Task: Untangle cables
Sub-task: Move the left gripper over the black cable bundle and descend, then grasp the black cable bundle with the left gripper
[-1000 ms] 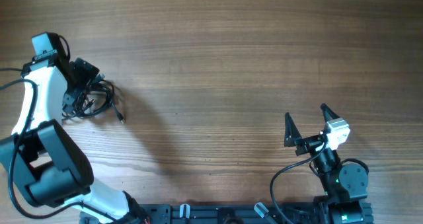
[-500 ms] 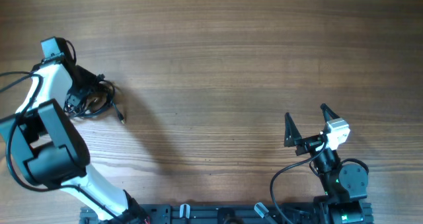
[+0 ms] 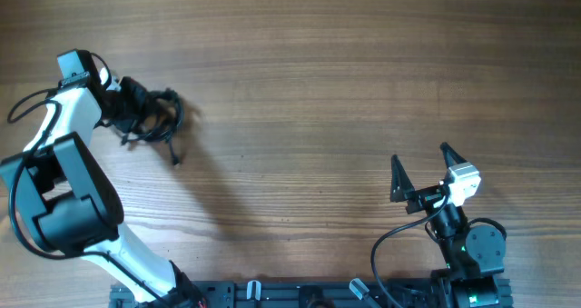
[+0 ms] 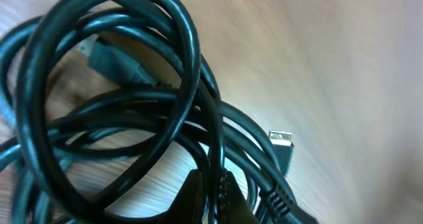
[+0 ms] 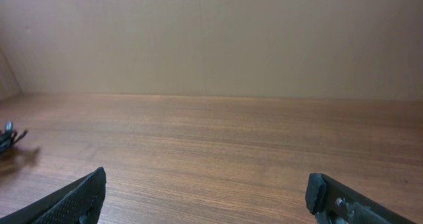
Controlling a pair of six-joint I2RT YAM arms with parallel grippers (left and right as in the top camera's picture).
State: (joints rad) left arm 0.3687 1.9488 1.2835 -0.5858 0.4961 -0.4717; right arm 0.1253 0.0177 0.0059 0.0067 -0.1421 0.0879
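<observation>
At the far left of the table (image 3: 300,35), our left gripper (image 3: 138,106) is clamped on the cables (image 3: 162,110). Wrist view: the fingertips (image 4: 198,199) sit pressed close together at the bottom edge, and one strand seems to run between them. Black loops fill the left half of that view, piled over each other in a knot; we cannot tell which cord is which. One silver-tipped plug (image 4: 283,141) pokes out to the right of the loops, over bare wood. From overhead, the bundle sits bunched just off the gripper's nose, and one loose end (image 3: 174,154) trails from it toward the near edge. Well apart, at the near right, our right gripper (image 3: 420,155) is spread wide, holding nothing, both fingers over bare wood.
</observation>
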